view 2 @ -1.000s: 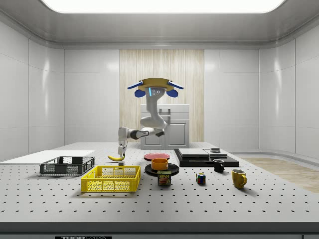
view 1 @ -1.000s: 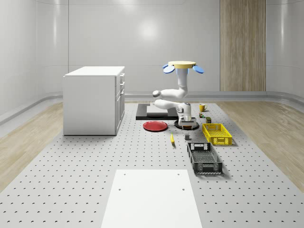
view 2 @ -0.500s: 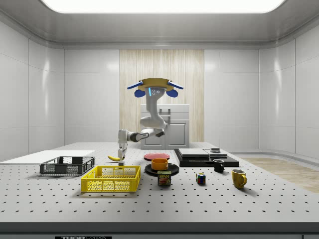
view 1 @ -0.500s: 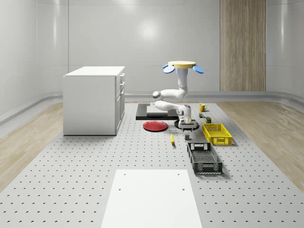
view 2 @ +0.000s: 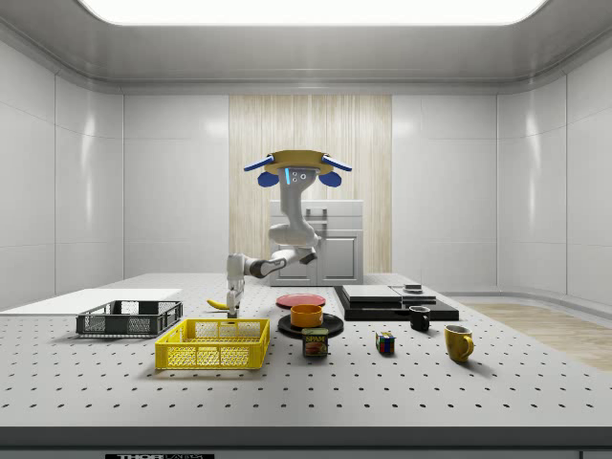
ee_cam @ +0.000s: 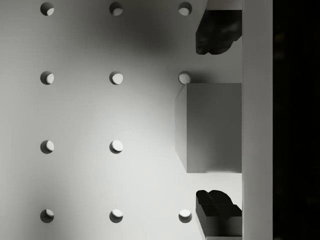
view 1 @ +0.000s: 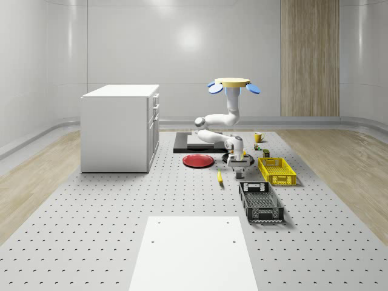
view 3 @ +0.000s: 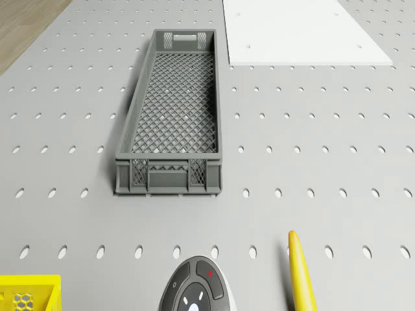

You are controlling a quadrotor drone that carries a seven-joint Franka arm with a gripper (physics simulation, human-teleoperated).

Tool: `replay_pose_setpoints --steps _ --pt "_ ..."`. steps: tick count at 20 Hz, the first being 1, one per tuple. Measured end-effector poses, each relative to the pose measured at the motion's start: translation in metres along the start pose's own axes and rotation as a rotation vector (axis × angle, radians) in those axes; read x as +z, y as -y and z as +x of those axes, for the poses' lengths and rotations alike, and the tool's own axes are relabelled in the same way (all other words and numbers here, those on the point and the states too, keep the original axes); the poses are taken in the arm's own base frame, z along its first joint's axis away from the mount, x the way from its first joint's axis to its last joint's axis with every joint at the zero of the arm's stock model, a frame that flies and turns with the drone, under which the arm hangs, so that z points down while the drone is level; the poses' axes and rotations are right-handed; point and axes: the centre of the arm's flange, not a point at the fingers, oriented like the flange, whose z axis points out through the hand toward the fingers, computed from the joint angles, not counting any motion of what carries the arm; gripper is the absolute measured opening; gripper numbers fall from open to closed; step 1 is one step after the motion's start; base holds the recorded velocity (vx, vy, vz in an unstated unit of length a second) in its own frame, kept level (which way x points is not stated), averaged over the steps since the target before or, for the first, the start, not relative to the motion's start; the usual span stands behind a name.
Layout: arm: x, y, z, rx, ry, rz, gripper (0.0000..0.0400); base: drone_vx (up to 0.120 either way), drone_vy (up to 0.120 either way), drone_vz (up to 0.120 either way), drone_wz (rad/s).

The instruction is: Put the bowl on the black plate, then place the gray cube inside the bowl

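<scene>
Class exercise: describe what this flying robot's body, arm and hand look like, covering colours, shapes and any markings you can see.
The drone is a flat tan disc with blue rotor blades and a pale blue face panel underneath. The arm is glossy white, built of rounded tubular segments with darker joints. The hand is white-grey with two dark fingers. A grey wrist cap bears a small red dot.

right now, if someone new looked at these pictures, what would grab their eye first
The drone hovering above the table, its white arm bent down so the gripper hangs open over the gray cube. Next, the orange bowl already sitting on the black plate, beside the yellow basket.
</scene>
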Motion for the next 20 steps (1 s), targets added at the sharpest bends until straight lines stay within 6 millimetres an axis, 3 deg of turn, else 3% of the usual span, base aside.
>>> replay_pose_setpoints --steps 9,14,20 --pt "0.0028 0.0022 0.0079 0.000 0.000 0.000 0.0400 0.000 0.000 0.000 0.000" --pt "0.0031 0.0020 0.0092 0.000 0.000 0.000 0.0297 0.000 0.000 0.000 0.000" --pt "0.0032 0.0020 0.0096 0.000 0.000 0.000 0.0261 0.000 0.000 0.000 0.000"
